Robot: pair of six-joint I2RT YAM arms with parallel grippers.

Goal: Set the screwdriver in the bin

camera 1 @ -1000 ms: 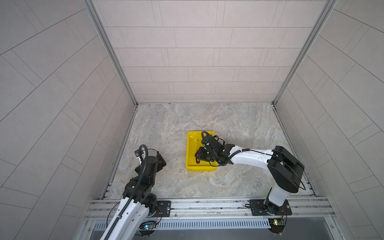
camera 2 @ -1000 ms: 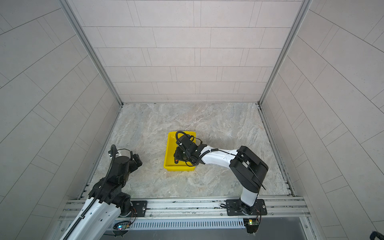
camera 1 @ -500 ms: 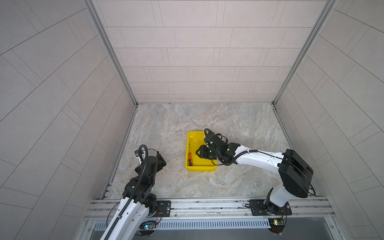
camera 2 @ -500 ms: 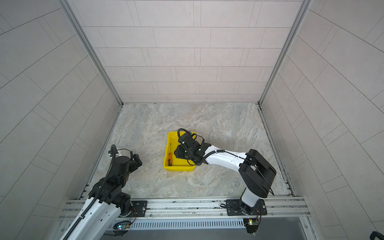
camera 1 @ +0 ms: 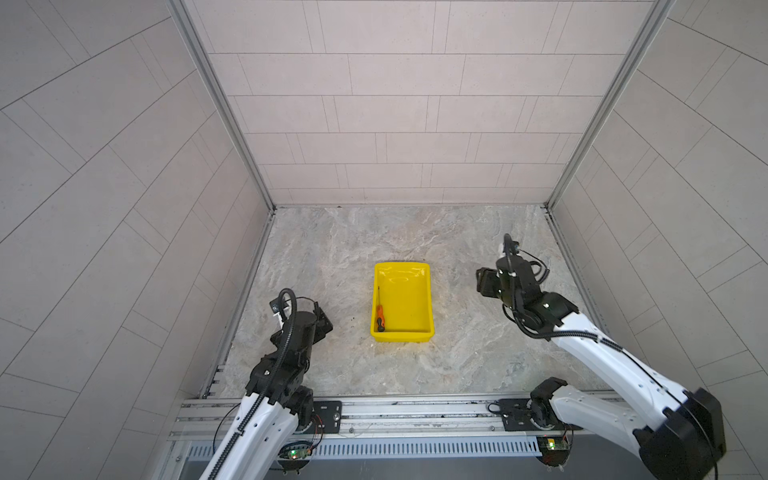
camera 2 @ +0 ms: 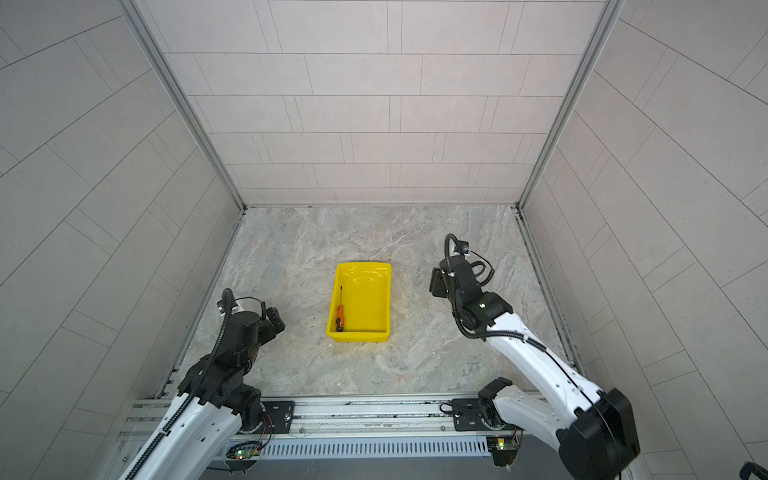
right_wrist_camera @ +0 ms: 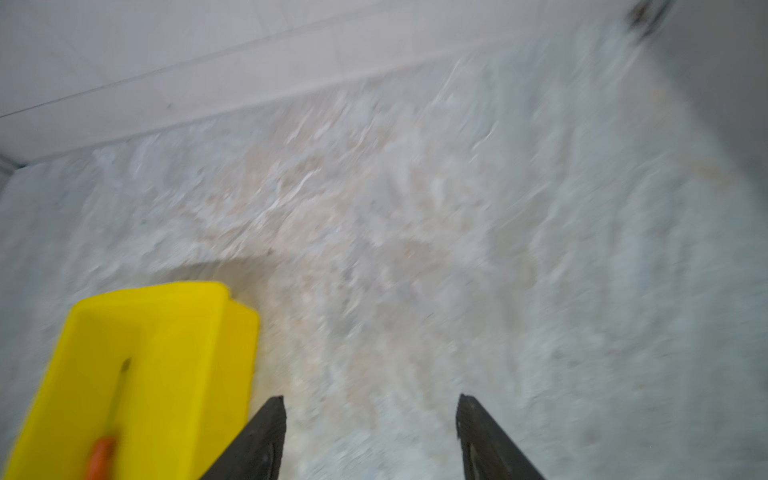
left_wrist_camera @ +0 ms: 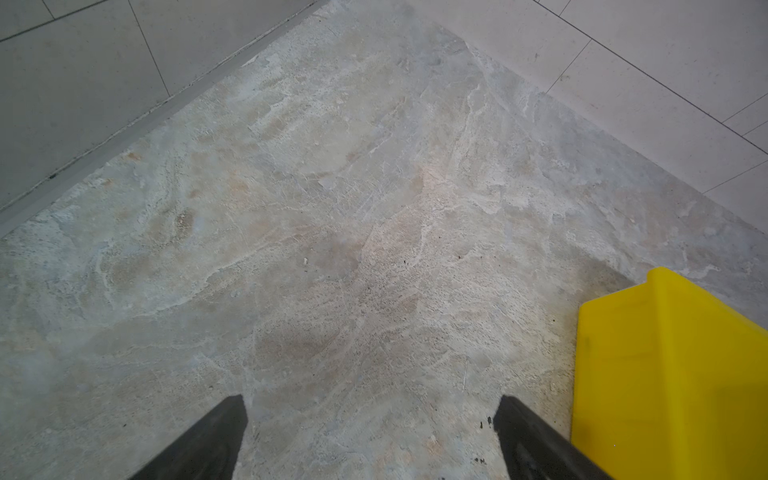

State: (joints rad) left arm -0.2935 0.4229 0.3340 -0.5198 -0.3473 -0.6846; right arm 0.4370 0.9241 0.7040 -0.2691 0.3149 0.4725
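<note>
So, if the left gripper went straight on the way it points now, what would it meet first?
Probably only bare table, though depth is unclear. The bin lies off to the side of the left gripper, outside that line.

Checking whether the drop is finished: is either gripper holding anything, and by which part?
Nothing is held. The left gripper and the right gripper are both open and empty; the screwdriver lies loose inside the bin.

A small orange-handled, dark-shafted screwdriver [camera 1: 380, 318] is recorded lying inside a bright yellow rectangular plastic bin [camera 1: 429, 299], along its left wall. The black right claw [camera 1: 482, 283] is noted well apart from the bin, over the grey marbled bench [camera 1: 332, 257].
</note>
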